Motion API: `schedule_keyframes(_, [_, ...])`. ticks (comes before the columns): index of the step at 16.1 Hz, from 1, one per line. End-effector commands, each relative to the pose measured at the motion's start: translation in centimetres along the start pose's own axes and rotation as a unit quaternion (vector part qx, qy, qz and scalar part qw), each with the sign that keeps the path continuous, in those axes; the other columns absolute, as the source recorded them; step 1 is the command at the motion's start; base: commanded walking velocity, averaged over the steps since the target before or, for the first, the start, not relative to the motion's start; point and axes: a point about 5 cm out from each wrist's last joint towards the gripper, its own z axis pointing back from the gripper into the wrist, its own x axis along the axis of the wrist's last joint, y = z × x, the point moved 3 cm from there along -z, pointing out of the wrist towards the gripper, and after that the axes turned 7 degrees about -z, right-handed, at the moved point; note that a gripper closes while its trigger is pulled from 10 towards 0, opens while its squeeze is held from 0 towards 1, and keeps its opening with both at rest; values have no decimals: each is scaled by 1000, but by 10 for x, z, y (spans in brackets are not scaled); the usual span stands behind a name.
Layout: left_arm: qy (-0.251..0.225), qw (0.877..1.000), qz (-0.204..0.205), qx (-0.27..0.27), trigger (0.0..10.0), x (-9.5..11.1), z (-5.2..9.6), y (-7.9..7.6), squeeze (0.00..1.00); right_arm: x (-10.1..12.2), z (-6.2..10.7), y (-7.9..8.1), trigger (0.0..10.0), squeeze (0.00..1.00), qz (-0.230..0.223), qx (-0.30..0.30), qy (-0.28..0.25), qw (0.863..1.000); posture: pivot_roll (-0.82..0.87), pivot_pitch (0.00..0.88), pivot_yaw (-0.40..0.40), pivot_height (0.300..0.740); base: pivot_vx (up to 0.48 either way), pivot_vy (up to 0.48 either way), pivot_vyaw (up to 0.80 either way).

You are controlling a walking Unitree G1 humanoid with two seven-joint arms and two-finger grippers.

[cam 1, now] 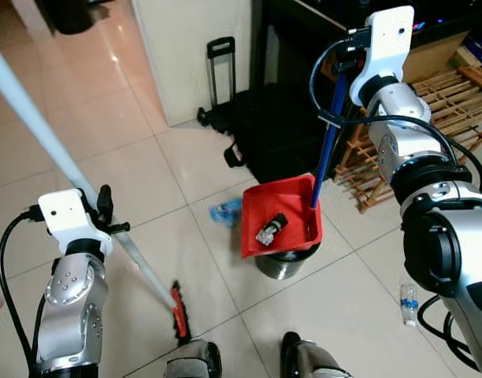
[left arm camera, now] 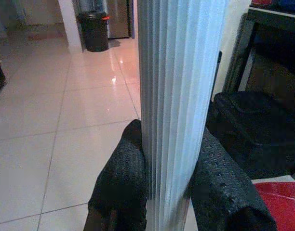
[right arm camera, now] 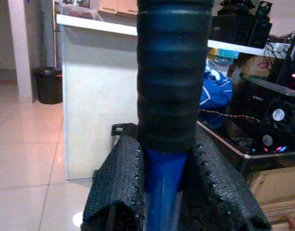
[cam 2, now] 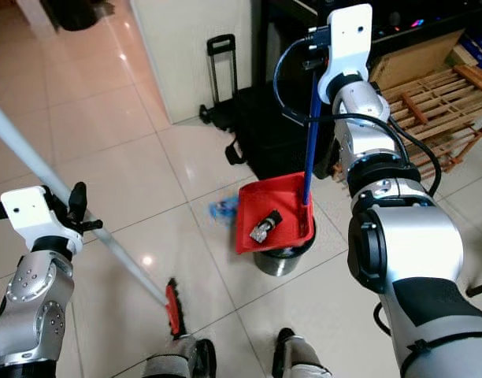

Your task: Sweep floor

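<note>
My left gripper (cam 1: 105,211) is shut on the pale broom handle (cam 1: 44,134), which slants down to the red broom head (cam 1: 179,313) on the tiles by my feet. In the left wrist view its fingers (left arm camera: 119,183) clamp the ribbed handle (left arm camera: 174,106). My right gripper (cam 1: 350,57) is shut on the blue dustpan handle (cam 1: 328,142), its fingers (right arm camera: 113,187) pinching just below the black grip (right arm camera: 169,72). The red dustpan (cam 1: 282,215) hangs tilted over a small metal bin (cam 1: 285,262) and carries a dark piece of trash (cam 1: 271,228).
A blue scrap (cam 1: 225,213) lies on the tiles left of the dustpan. A black trolley bag (cam 1: 257,126) stands behind it, a wooden rack (cam 1: 438,118) to the right, and a plastic bottle (cam 1: 409,303) on the floor at right. Open tiles stretch to the left.
</note>
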Motion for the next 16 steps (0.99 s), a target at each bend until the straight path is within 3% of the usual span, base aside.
schedule_keyframes(1, [-24,1000,-2,2,10000,12,-1,1,0,11,-2,-2,10000,0,4,1,-21,1000,55,136,63,740,0,0,0])
schedule_keyframes(16, [-24,1000,-1,0,10000,13,-1,0,0,9,-1,-1,10000,0,3,2,-19,1000,55,135,63,740,0,0,0])
